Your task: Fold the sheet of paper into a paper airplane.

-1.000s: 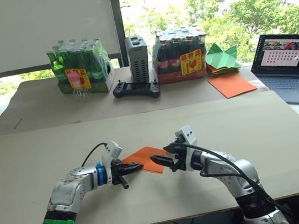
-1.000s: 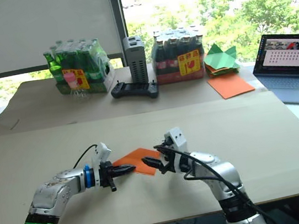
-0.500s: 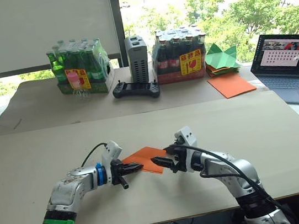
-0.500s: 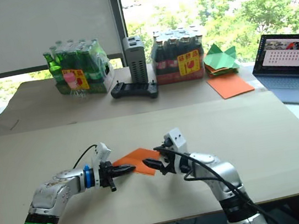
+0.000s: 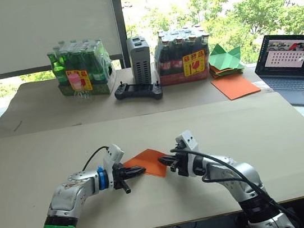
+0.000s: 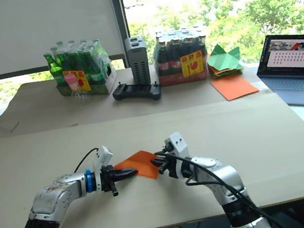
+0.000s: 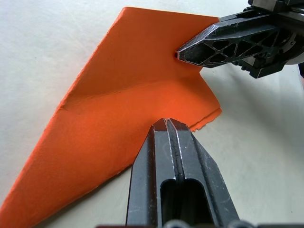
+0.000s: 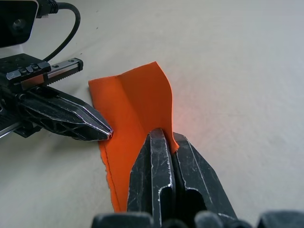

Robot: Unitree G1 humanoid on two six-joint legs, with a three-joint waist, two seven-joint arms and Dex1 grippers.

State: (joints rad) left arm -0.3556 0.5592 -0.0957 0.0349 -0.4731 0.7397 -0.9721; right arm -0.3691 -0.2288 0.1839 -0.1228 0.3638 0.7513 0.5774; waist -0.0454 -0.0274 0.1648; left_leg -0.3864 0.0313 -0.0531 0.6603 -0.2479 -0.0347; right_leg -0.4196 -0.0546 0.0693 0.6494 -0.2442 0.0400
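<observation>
The sheet of paper (image 5: pixel 147 161), bright orange and folded to a pointed shape with a crease, lies between my two grippers on the near table (image 5: pixel 45 157). My left gripper (image 5: pixel 142 171) is shut, its tips pinching the paper's left edge (image 7: pixel 128 95). From the other side my right gripper (image 5: pixel 160 160) is shut on the opposite edge. In the right wrist view the paper (image 8: pixel 128 104) curls up into the closed fingers (image 8: pixel 190 175). The left gripper's black fingertip (image 8: pixel 95 124) meets the sheet's far edge there. No finished paper airplane is in view.
On the far table stand a pack of green bottles (image 5: pixel 81 70), a pack of dark bottles (image 5: pixel 182 57), a grey box (image 5: pixel 139 59) and a black controller (image 5: pixel 138 90). Green paper shapes (image 5: pixel 224 58), a smooth orange sheet (image 5: pixel 235 86) and a laptop (image 5: pixel 295 68) lie at the far right.
My right gripper has gone from wide open to shut, closing on the paper's right edge. The left gripper and the paper have stayed in place.
</observation>
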